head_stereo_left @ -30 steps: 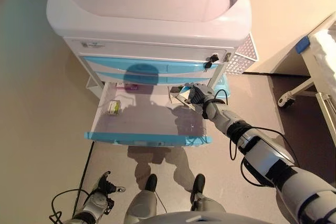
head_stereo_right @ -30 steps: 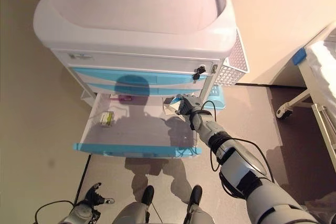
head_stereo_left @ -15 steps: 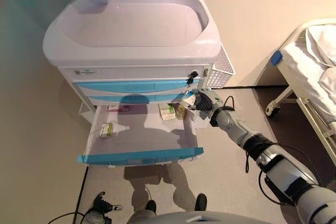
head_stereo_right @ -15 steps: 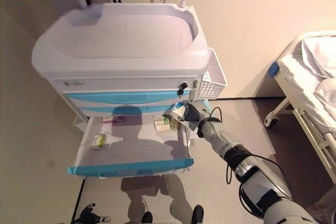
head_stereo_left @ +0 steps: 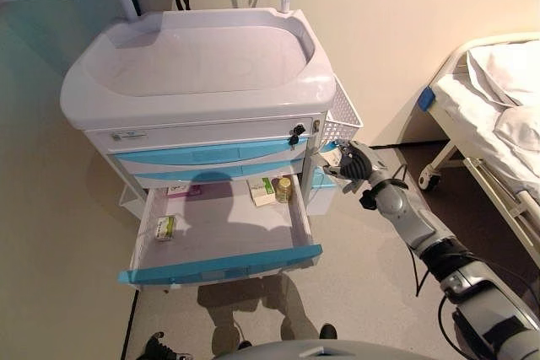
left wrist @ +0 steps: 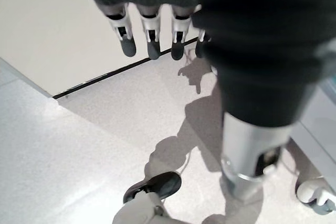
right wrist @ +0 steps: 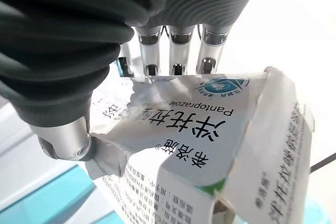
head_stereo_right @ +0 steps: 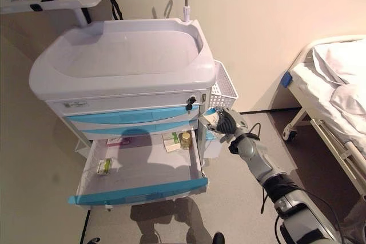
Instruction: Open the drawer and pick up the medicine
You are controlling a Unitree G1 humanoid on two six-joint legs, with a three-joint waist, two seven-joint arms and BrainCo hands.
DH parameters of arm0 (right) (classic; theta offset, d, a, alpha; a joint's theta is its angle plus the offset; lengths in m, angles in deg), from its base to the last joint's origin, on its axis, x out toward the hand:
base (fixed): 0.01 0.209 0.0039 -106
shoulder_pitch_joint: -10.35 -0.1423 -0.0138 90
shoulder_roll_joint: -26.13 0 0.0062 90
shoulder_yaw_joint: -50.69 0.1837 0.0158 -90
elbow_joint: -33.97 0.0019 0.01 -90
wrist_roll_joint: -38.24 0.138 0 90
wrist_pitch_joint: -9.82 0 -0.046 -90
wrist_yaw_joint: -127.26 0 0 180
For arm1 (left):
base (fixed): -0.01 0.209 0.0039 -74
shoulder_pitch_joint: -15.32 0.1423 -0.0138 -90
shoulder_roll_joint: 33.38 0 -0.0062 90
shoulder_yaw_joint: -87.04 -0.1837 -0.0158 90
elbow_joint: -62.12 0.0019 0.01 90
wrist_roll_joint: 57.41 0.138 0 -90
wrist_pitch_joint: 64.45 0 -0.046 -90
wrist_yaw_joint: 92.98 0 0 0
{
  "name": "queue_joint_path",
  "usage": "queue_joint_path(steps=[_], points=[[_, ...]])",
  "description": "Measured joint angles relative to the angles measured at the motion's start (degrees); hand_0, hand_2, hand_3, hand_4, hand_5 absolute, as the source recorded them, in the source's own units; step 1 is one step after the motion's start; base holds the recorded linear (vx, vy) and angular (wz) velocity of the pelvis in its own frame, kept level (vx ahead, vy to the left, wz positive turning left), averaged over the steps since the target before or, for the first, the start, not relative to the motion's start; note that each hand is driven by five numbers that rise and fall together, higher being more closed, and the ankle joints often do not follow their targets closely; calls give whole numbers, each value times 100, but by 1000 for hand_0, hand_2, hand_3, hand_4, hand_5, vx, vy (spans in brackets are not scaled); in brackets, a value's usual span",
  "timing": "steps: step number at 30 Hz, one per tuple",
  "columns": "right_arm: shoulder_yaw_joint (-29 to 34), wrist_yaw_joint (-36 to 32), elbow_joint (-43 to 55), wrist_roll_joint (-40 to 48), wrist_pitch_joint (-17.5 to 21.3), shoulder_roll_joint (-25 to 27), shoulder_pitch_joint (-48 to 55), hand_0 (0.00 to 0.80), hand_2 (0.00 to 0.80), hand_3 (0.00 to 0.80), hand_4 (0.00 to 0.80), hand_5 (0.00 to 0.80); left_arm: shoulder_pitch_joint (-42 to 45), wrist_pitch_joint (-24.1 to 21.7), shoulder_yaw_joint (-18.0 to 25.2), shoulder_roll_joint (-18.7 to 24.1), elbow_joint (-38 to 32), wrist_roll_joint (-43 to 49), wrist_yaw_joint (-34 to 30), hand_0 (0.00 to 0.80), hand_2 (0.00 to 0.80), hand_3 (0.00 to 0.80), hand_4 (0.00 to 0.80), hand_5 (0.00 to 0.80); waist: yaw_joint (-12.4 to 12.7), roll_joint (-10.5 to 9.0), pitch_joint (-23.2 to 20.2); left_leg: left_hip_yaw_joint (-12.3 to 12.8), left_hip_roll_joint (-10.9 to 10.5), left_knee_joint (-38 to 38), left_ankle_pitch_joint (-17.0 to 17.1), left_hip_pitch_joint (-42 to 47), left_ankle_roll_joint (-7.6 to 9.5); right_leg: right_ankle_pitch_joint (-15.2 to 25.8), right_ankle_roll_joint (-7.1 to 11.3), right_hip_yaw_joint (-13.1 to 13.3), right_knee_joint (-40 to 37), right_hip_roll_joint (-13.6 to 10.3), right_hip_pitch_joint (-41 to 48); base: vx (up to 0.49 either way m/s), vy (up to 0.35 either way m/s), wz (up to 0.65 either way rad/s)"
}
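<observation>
Right wrist view: medicine box [right wrist: 210, 140] clamped between fingers [right wrist: 176, 51] and thumb of right hand [head_stereo_left: 358, 163], held in air right of cart [head_stereo_left: 202, 82], outside drawer [head_stereo_left: 224, 233]. Drawer pulled fully open; another box [head_stereo_left: 262, 190], bottle [head_stereo_left: 283, 189], small pack [head_stereo_left: 164, 227] left inside. Pick step judged done; next: grip to be kept, box carried clear. Left hand [left wrist: 152, 35] relaxed, hanging over floor.

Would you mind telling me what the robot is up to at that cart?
The cart's bottom drawer stands open. The right robot hand holds a crumpled white medicine box beside the cart, clear of the drawer. Another box, a small bottle and a packet lie inside. The left robot hand hangs open over the floor.
</observation>
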Motion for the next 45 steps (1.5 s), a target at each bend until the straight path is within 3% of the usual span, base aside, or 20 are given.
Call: queue_joint_path(steps=[16,24,36,45], points=[[632,404,211,101,0,245,18,800,800,800,800,800,35,6,0,-144,-5,2,-7,0,0,0,0,0,7,15,76,4,25,-9,-9,14,-9,-43,3,32,-18,33,11,10,0,0],[609,556,178,215,-54,254,-777,800,800,800,800,800,45,7,-3,-143,-5,2,-8,0,0,0,0,0,23,-24,153,39,35,-8,-10,32,-12,-42,3,54,-17,49,13,4,3,-1],[354,849,-607,320,-121,329,-1964,800,800,800,800,800,35,7,-57,-136,1,0,-1,0,0,0,0,0,142,-189,223,22,42,-6,-21,-3,-26,-24,-21,55,10,69,-15,0,0,0],[-403,939,-1201,351,-210,414,-3083,800,800,800,800,800,44,6,-82,-31,89,-5,9,0,0,0,0,0,172,-479,219,13,67,16,-33,-111,-49,-43,-5,51,11,99,-118,0,0,0]])
